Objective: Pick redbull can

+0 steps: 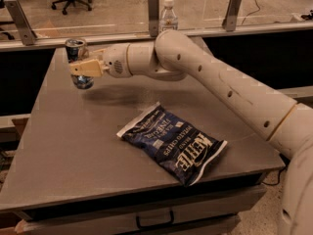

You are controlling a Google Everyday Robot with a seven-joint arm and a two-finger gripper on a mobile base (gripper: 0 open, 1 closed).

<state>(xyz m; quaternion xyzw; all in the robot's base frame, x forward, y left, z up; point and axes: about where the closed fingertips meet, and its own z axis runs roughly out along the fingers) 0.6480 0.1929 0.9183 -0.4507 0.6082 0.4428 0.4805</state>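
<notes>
The redbull can, blue and silver with a silver top, is at the far left corner of the grey table. My gripper reaches in from the right and is shut around the can's middle. One tan finger crosses the front of the can, and the can's top and bottom show above and below it. The can stands roughly upright; I cannot tell whether its base touches the table.
A dark blue Kettle chips bag lies flat mid-table. A clear plastic bottle with a white cap stands at the table's far edge by a glass partition with metal posts. The table's left edge is close to the can.
</notes>
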